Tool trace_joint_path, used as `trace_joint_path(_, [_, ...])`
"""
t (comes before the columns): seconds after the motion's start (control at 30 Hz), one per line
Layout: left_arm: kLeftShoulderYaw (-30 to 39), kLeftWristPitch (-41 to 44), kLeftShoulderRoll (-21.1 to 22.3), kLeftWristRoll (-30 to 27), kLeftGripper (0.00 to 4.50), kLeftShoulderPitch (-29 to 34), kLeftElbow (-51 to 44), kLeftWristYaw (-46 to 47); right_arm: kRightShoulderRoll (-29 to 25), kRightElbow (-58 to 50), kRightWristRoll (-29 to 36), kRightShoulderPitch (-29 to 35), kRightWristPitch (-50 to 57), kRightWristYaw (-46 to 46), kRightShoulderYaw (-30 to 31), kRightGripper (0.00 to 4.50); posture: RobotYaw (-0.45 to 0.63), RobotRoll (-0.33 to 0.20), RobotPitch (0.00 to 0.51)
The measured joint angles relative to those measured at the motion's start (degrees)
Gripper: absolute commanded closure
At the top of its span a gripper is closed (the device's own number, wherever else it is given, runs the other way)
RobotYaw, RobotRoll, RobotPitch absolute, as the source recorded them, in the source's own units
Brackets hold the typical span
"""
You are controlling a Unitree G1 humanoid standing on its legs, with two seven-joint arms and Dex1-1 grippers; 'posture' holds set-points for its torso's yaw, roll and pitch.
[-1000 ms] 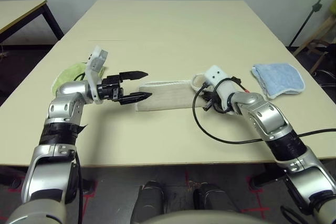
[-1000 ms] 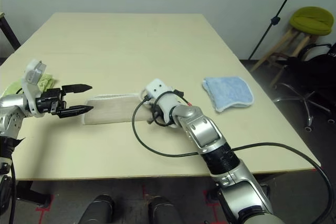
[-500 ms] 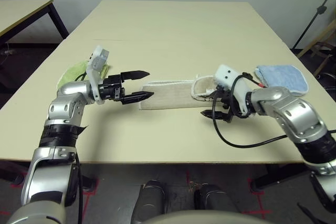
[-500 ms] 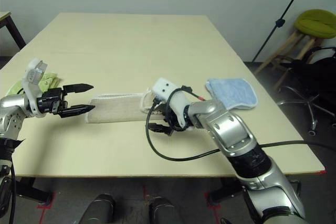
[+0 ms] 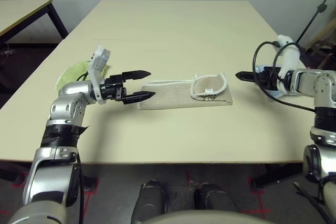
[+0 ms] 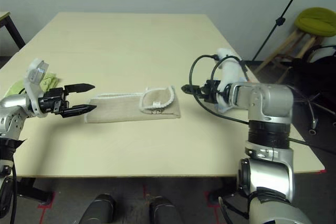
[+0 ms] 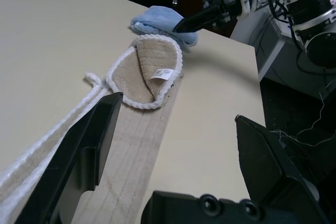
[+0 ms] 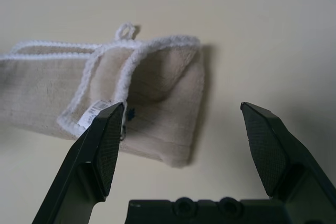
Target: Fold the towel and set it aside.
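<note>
Left eye view shows the towel (image 5: 181,94) lying as a long narrow strip mid-table, its right end flopped back loosely with the label up. The left gripper (image 5: 138,84) hovers spread at the strip's left end; the right gripper (image 6: 195,91) hangs released, empty, off to the right. Folding looks partway done: next, one end likely needs pinching and carrying across to halve the strip.

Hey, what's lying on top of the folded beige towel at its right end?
A corner of the towel itself, flipped back, its white rope edging curled in a loop with a small white label. The layers underneath are covered.
</note>
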Motion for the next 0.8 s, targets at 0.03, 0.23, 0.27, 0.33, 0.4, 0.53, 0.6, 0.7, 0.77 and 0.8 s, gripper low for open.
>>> trace_joint_path(0.03, [0.01, 0.01, 0.01, -0.01, 0.00, 0.11, -0.06, 0.05, 0.91, 0.07, 0.05, 0.06, 0.44, -0.66, -0.52, 0.04, 0.11, 0.000, 0.053])
trace_joint_path(0.23, [0.01, 0.41, 0.02, -0.24, 0.00, 1.10, -0.95, 0.59, 5.88, 0.78, 1.54, -0.04, 2.98, -3.69, -4.69, 0.04, 0.11, 0.000, 0.051])
trace_joint_path(0.27, [0.02, 0.53, 0.05, -0.26, 0.00, 1.18, -1.23, 0.66, 6.00, 0.84, 1.55, -0.04, 3.06, -4.01, -4.70, 0.04, 0.12, 0.000, 0.052])
trace_joint_path(0.33, [0.02, 0.65, 0.07, -0.33, 0.00, 1.21, -1.68, 0.81, 6.37, 0.84, 1.60, -0.04, 3.13, -4.57, -4.73, 0.04, 0.12, 0.000, 0.052])
trace_joint_path(0.4, [0.04, 0.71, 0.07, -0.41, 0.00, 1.21, -1.87, 1.02, 6.97, 0.83, 1.82, -0.04, 3.61, -4.75, -4.77, 0.04, 0.12, 0.000, 0.052])
trace_joint_path(0.53, [0.04, 0.73, 0.10, -0.53, 0.00, 1.27, -1.88, 1.10, 7.37, 0.84, 1.98, -0.04, 3.76, -5.07, -4.77, 0.98, 0.12, 0.000, 0.051])
trace_joint_path(0.6, [0.04, 0.73, 0.11, -0.54, 0.00, 1.34, -1.88, 1.10, 7.44, 0.84, 1.98, -0.04, 3.69, -5.28, -4.77, 1.71, 0.11, 0.000, 0.054])
trace_joint_path(0.7, [0.04, 0.73, 0.21, -0.53, 0.00, 1.34, -1.87, 1.00, 7.82, 0.84, 2.01, -0.04, 3.66, -5.63, -4.77, 2.82, 0.12, 0.000, 0.053])
trace_joint_path(0.77, [0.02, 0.73, 0.22, -0.52, 0.00, 1.31, -1.83, 0.86, 8.53, 0.81, 2.03, -0.04, 3.66, -5.83, -4.76, 3.64, 0.12, 0.000, 0.052])
trace_joint_path(0.8, [0.01, 0.72, 0.22, -0.51, 0.00, 1.25, -1.78, 0.78, 8.86, 0.78, 2.06, -0.04, 3.67, -5.91, -4.74, 3.88, 0.12, 0.000, 0.052])
